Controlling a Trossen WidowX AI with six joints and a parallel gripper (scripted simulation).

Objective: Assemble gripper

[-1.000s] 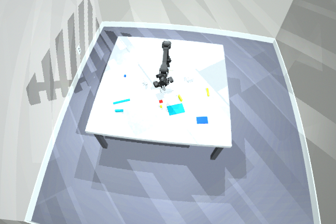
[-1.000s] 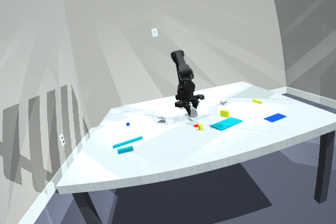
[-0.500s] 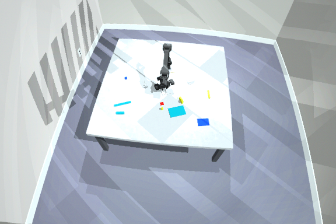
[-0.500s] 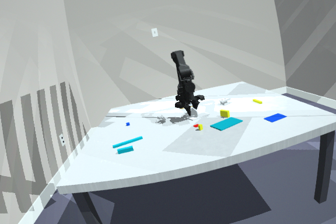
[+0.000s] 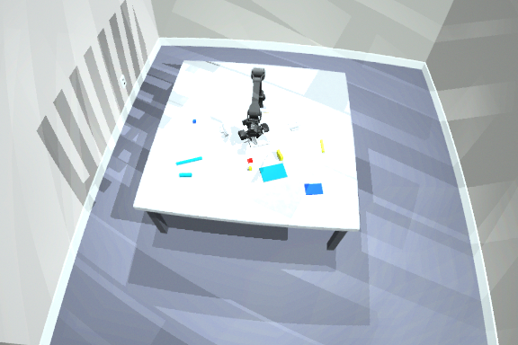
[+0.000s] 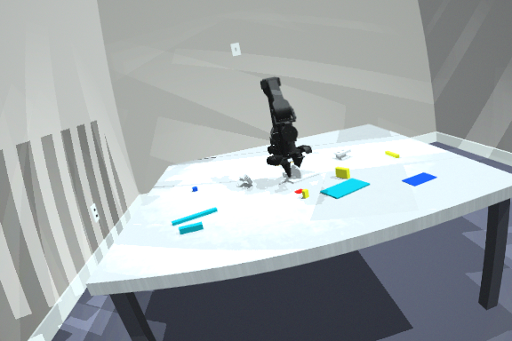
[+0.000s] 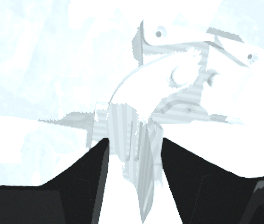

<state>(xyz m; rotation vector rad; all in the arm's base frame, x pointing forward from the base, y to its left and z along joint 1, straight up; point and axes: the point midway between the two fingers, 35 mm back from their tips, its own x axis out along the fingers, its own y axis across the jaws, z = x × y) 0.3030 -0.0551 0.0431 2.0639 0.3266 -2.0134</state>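
My gripper (image 5: 254,139) (image 6: 293,171) (image 7: 134,143) points down near the middle of the table. It is shut on a white curved jaw (image 7: 138,84), gripped at its ribbed end. The jaw's curved arm and round feature reach over the white gripper base (image 7: 172,36), whose two small holes show beyond it in the wrist view. White on white and glare hide whether the jaw is seated on a pin or its teeth mesh. One white part (image 5: 225,131) (image 6: 244,181) lies to the left and another white part (image 5: 293,127) (image 6: 342,154) to the right; which is which is unclear.
In front of the base lie a red piece (image 5: 250,161), a small yellow block (image 6: 305,194), a larger yellow block (image 6: 342,173) and a cyan plate (image 5: 273,172). A blue plate (image 5: 314,189) and yellow bar (image 5: 322,145) lie right; two cyan bars (image 5: 189,161) (image 6: 191,228) and a blue cube (image 5: 194,121) lie left.
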